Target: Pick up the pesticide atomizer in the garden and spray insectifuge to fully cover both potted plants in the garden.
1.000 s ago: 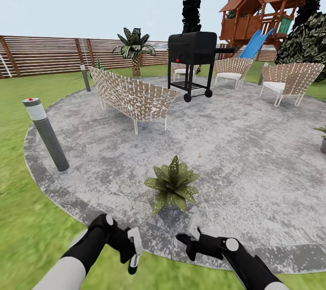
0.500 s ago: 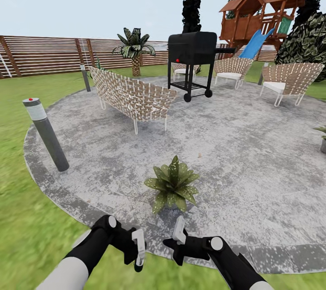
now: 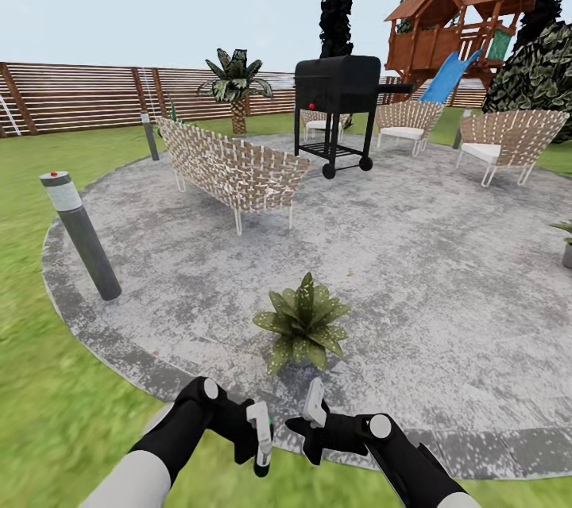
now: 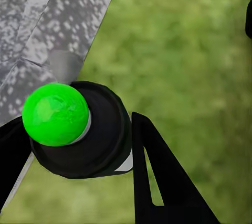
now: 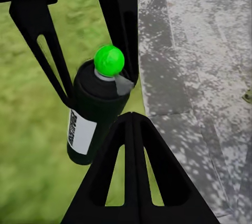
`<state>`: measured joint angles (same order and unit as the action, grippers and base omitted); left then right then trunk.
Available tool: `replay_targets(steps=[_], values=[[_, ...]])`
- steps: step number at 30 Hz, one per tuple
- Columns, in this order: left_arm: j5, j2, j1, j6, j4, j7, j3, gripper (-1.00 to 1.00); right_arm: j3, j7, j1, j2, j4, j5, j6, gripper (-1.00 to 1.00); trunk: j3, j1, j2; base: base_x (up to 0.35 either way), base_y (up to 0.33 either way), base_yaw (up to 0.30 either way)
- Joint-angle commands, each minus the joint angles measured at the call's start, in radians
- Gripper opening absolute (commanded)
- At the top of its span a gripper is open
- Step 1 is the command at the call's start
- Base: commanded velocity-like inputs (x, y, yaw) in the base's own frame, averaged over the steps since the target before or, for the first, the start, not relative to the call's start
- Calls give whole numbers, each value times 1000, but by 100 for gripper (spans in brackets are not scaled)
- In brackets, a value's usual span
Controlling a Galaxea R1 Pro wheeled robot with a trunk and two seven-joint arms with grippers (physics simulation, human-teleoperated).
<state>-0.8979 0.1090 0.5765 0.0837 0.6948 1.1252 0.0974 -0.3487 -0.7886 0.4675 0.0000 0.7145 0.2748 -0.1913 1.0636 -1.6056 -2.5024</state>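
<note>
The pesticide atomizer [image 4: 79, 129], a black can with a white label and a bright green top [image 5: 97, 103], sits between the fingers of my left gripper [image 3: 260, 444], which is shut on it. In the head view both hands hang low over the patio's front rim. My right gripper [image 3: 315, 406] is just right of the left one, shut and holding nothing; in the right wrist view its joined fingers [image 5: 131, 145] point at the can. One potted plant [image 3: 303, 323] stands right in front of the grippers. A second potted plant [image 3: 567, 238] is cut off at the right edge.
The round stone patio [image 3: 413, 254] is ringed by lawn [image 3: 48, 381]. A grey bollard lamp [image 3: 79, 234] stands at its left rim. Further back are a wicker bench [image 3: 230, 167], a black grill [image 3: 338, 103], wicker chairs [image 3: 508, 139], a slat fence [image 3: 79, 95] and a wooden playhouse [image 3: 461, 24].
My left gripper has moved right with the atomizer, closing on the right gripper. The right gripper shifted left a second ago and has since held still. The camera has not moved.
</note>
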Motion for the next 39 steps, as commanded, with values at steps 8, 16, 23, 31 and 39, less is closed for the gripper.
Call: replay_targets(steps=[8,16,23,31,39], values=[[0,4,0,8,2,-1,-1,-100,-1,0,0,0,23,9,-7,-100,1,0,0,0,0,0],[1,14,0,10,2,-4,-2,-100,-1,0,0,6,23,9,-7,-100,1,0,0,0,0,0],[3,24,0,10,2,-4,-2,-100,-1,0,0,18,22,9,-7,-100,1,0,0,0,0,0],[46,25,0,9,2,-3,-2,-100,0,0,0,18,22,9,-7,-100,1,0,0,0,0,0],[47,21,0,8,2,-2,-4,-100,0,0,0,18,22,10,-7,-100,1,0,0,0,0,0]])
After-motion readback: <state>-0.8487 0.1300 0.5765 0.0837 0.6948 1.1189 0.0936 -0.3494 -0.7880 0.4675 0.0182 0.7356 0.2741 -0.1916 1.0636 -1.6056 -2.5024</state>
